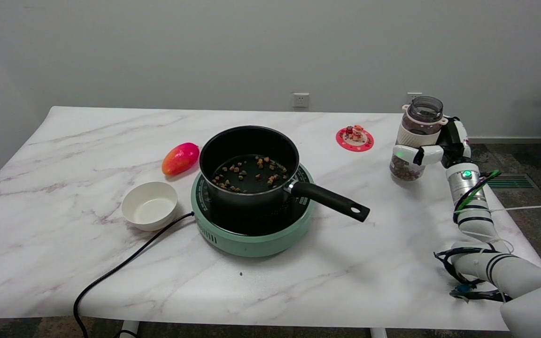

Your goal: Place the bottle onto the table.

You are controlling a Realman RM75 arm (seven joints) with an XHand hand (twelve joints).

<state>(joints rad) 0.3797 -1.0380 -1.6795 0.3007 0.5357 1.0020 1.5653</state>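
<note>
In the head view, at right of frame, the right hand (432,152) has its fingers (405,152) wrapped round the upright bottle (413,141), low over the counter (327,281) near its right edge. Letting go too early could tip it over that edge. No writing is legible anywhere.

Bare marble table (392,263) lies open around the right hand (432,150) and its bottle (415,141) at the right edge, hemmed only by the red coaster (354,139) just far-left and the pot handle (331,201) jutting out near-left from the green stove (251,234).
</note>
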